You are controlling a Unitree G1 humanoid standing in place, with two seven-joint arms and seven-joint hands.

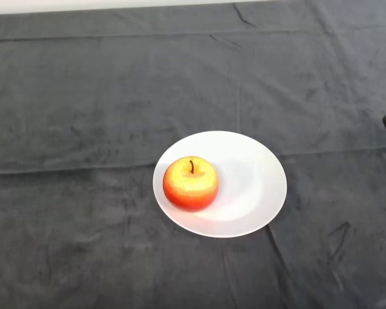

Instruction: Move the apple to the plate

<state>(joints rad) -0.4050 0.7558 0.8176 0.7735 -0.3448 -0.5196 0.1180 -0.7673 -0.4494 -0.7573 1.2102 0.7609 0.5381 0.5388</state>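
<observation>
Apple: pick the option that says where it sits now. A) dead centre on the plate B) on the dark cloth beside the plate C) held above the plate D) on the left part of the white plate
D: the apple rests stem-up on the white plate, toward its left rim.

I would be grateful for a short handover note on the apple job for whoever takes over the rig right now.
Left hand: no part of it shows in the head view.
Apple: sits upright, stem up, on the left part of the white plate, wholly inside its rim.
Plate: lies on the dark cloth covering the table.
Done: the apple is on the plate.
Left: nothing of the move itself, as far as this view shows; just confirm where the arm is parked.
</observation>
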